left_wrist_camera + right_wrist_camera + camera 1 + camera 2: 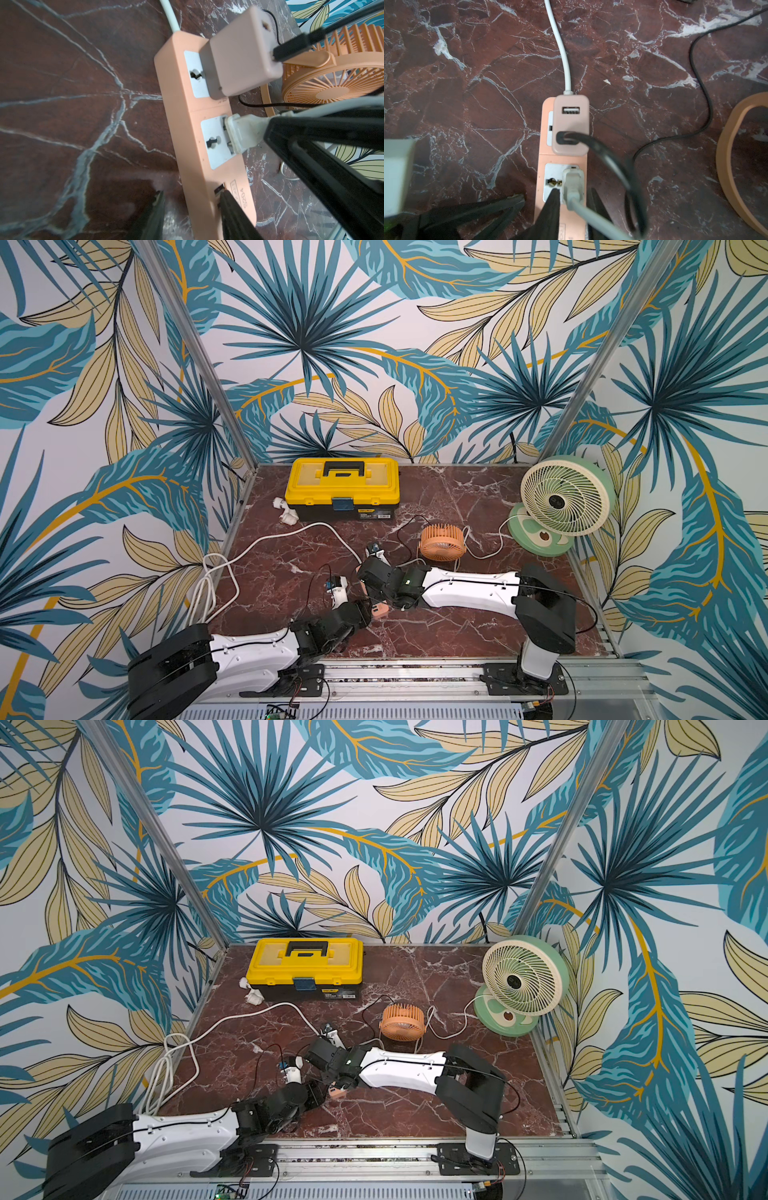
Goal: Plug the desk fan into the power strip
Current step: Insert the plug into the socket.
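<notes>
A: How far along?
B: Nearly done, I'd judge; the white plug stands at the strip, on the table between the arms; fully seated, I can't tell; right hand narrow around the plug, grip unclear; left hand spread, one finger on the strip's end.
A: Obstacles?
B: Pink adapter fills the other socket; its black cable runs beside the plug; orange fan near; green fan well apart.

Colours noted
Table is white-veined red-brown marble; wall is printed with teal and yellow leaves. Strip salmon, plug white, toolbox yellow, small fan orange, big fan mint and cream.
</notes>
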`<state>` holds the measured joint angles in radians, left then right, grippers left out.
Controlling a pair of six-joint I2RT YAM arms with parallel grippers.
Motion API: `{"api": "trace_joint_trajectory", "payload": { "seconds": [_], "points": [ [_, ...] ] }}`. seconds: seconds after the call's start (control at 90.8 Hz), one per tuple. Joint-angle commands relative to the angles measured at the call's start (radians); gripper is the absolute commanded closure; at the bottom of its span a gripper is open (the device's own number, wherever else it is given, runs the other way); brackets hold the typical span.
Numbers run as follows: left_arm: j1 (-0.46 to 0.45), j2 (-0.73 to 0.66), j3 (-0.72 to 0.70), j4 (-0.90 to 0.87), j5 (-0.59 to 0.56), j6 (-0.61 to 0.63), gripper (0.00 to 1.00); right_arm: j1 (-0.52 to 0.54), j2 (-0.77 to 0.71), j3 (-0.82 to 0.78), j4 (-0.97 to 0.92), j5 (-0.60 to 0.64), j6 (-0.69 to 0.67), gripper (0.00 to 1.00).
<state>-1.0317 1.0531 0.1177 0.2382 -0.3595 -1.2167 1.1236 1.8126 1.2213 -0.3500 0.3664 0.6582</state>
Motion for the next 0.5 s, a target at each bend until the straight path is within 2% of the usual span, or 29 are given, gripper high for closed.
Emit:
{"api": "trace_joint_trajectory", "payload": {
  "seconds": [0.0,0.485],
  "points": [
    [0.002,0.005,-0.026,-0.065,-0.038,0.01,0.54,-0.006,0.01,0.002,-0.028,0.02,0.001,0.77],
    [0.002,-0.002,-0.035,-0.063,-0.041,0.006,0.54,-0.004,-0.019,-0.07,0.007,0.018,0.023,0.97]
  ]
}}
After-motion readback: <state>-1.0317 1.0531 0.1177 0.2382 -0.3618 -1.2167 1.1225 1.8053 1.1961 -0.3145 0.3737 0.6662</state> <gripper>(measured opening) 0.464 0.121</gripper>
